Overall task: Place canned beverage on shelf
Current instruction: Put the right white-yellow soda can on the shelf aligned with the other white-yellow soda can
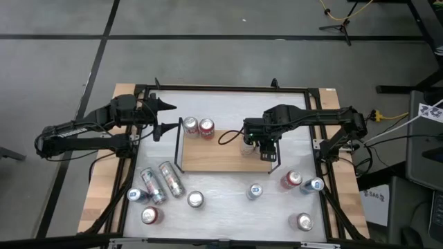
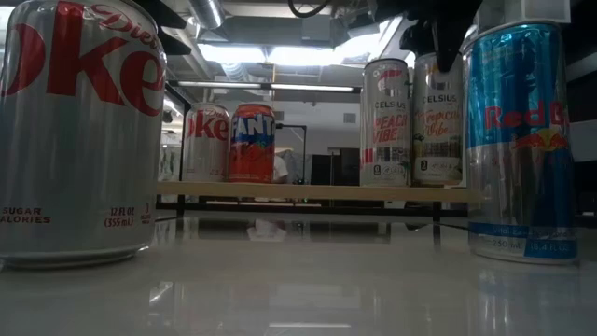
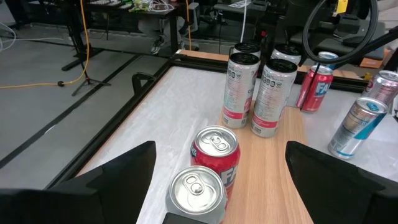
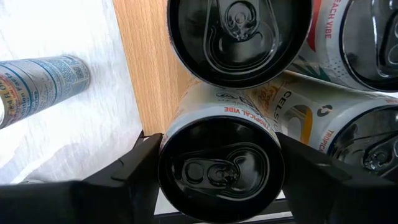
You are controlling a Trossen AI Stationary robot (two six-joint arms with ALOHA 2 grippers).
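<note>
While right fingers [image 4: 217,171] clamp Celsius can [image 4: 221,168] on shelf [image 4: 149,68], neighbouring cans [image 4: 239,37] crowd; left fingers [image 3: 217,180] apart.

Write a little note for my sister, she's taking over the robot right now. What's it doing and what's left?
Right gripper: over the shelf's right end, fingers either side of a Celsius can standing among the other Celsius cans there; whether it grips, I cannot tell.
Left gripper: open, waiting at the shelf's left end.
Done: Coke can and Fanta can stand at the left end, Celsius cans at the right.
Left: loose cans on the white table, two lying down.
</note>
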